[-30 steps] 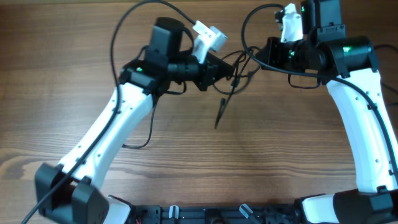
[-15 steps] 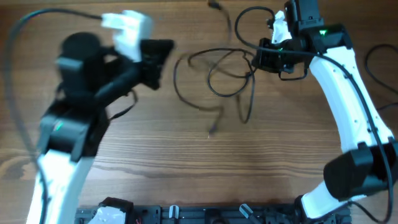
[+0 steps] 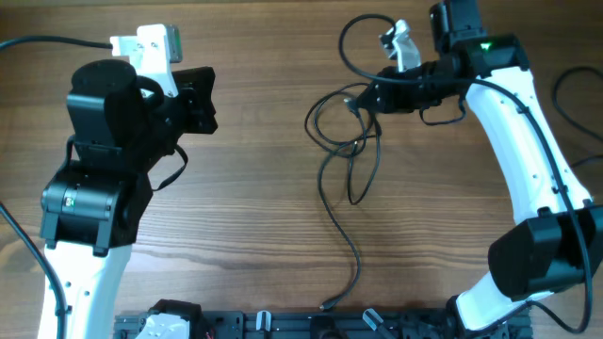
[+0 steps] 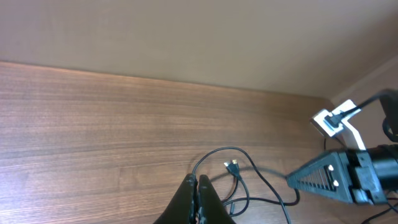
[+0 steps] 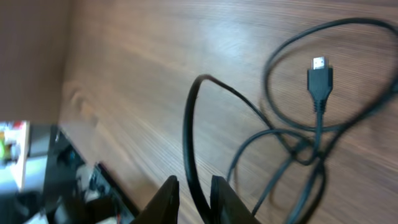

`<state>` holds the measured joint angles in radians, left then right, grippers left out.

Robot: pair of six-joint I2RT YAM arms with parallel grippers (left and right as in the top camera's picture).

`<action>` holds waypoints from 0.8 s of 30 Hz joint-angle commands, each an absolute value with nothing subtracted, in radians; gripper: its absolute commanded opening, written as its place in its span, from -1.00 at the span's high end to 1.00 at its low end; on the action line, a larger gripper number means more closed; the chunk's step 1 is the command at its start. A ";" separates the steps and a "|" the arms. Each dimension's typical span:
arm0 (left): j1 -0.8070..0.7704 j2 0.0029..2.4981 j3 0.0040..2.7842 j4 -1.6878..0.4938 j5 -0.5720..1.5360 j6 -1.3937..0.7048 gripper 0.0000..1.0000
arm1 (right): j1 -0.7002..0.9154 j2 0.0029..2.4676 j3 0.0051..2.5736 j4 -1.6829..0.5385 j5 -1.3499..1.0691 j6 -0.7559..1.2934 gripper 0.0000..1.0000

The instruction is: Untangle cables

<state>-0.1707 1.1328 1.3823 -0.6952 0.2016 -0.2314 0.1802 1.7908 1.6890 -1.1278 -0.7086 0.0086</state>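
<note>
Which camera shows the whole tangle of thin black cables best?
Overhead: the thin black cables show whole, from the loops down to the loose end. Left wrist catches only distant loops; right wrist a blurred close-up.

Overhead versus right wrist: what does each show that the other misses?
Only overhead: the left claw, away from the cables, and one long tail reaching a plug near the frame's bottom. Only right wrist: a flat plug close up inside a loop, and a strand running between the fingers of the right claw. Both: loose black loops on the wooden table.
</note>
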 commanded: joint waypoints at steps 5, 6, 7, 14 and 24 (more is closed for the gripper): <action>-0.165 1.148 1.388 -0.689 0.184 -0.244 0.92 | 0.223 1.571 1.765 -1.076 -0.841 -0.015 0.91; -0.165 1.148 1.388 -0.688 0.184 -0.244 0.92 | 0.223 1.542 1.784 -1.050 -0.840 0.008 0.91; -0.165 1.149 1.388 -0.688 0.184 -0.244 0.92 | 0.223 1.512 1.803 -1.025 -0.840 0.023 0.91; -0.165 1.162 1.388 -0.694 0.184 -0.244 0.92 | 0.223 1.309 1.840 -0.815 -0.710 0.199 0.91; -0.165 1.191 1.388 -0.696 0.185 -0.244 0.92 | 0.223 1.226 1.840 -0.699 -0.308 0.345 0.91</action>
